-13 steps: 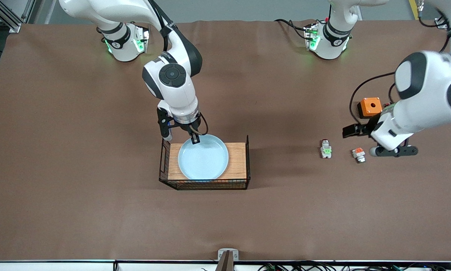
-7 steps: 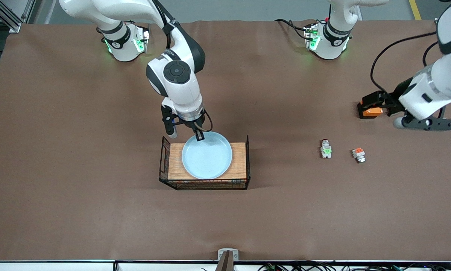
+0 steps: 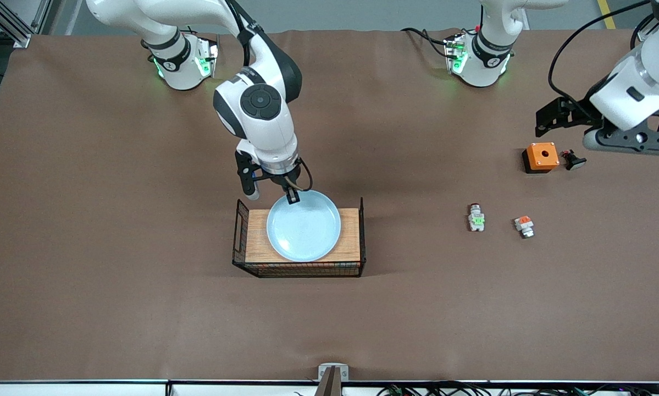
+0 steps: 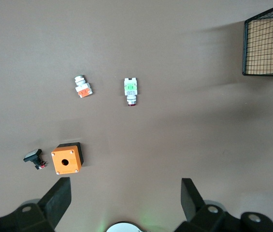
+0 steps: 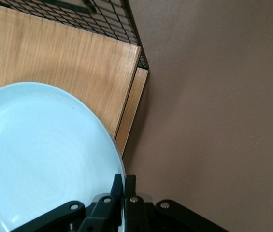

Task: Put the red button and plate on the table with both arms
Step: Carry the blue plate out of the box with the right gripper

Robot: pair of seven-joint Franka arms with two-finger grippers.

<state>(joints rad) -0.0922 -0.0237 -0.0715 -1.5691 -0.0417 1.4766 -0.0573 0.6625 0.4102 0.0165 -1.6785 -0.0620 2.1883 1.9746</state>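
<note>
Since a second ago the plate (image 3: 304,225) has slid toward the left arm's end of the wooden-topped wire rack (image 3: 351,250) and its gripped edge has risen, drawn along by the right gripper (image 3: 291,198), while the left gripper (image 3: 615,132) has swung up and away from the small parts to a spot high over the table's edge at the left arm's end.

The pale-blue plate is over the rack's wooden top, and I cannot tell whether its lower edge touches the wood; the edge toward the robots is pinched in the right gripper's closed fingers. In the right wrist view the two fingers (image 5: 124,191) clamp the rim of the plate (image 5: 35,154) – one inside, one outside.

The red button (image 3: 476,217), a tiny white-grey piece with a green block, lies on the brown table (image 3: 115,286) well apart from the rack, toward the left arm's end. Just beside it, farther toward that end, lies a similar piece with an orange-red block (image 3: 524,225). Farther from the front camera than both sits an orange box (image 3: 541,156) with a hole in its top, and a small black part (image 3: 572,160) lies just beside it.

The left gripper hangs in the air with its jaws spread wide and nothing between them – its wrist view looks down on the button (image 4: 131,90), the orange-red piece (image 4: 82,86) and the box (image 4: 66,160).
</note>
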